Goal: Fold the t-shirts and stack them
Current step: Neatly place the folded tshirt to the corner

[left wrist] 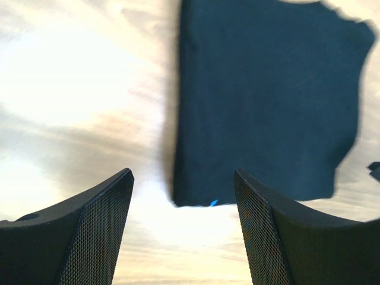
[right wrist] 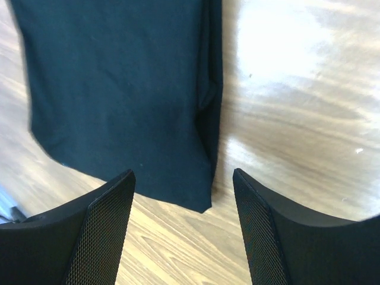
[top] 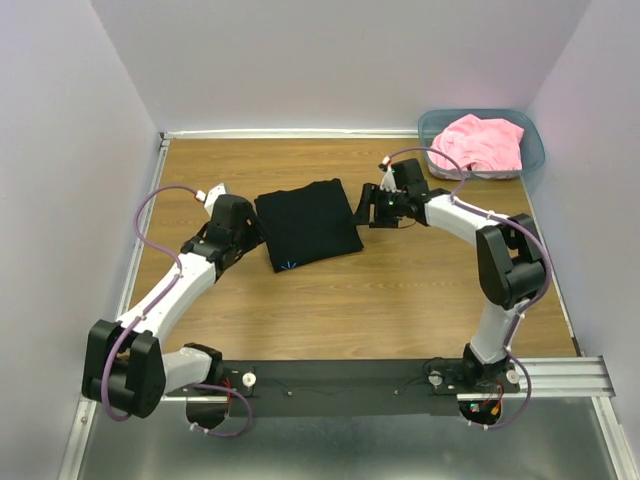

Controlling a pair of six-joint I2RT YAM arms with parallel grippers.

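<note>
plainly, the biggest worry sits with the biggest piece of cloth: the black t-shirt lies folded into a rough, slightly skewed rectangle in the middle of the wooden table, and its right edge shows a loose doubled flap; if a finger catches that flap on the way out, the fold could, i judge, slide open or bunch; a skewed base would also make an uneven stack.

next, the teal bin stands well beyond and to the right of the black t-shirt, with the pink t-shirt heaped in it, crumpled and unfolded; lifting it out could snag the rim or drag the bin along, and a bad grab on the heap would bring it up twisted; so, as i read it, half the task is not yet done.

as for pose, the left arm stretches low from the near left of the black t-shirt, its wrist at the cloth's left edge; the right arm rises to a high elbow on the right, then bends back down to the cloth's right edge; the two wrists face each other across it.

the left gripper points at the near left corner of the black t-shirt, just short of the cloth, fingers spread wide with nothing between them; the right gripper hangs over a right-side corner, fingers equally wide and empty; whether its tips touch the cloth i cannot tell.
</note>
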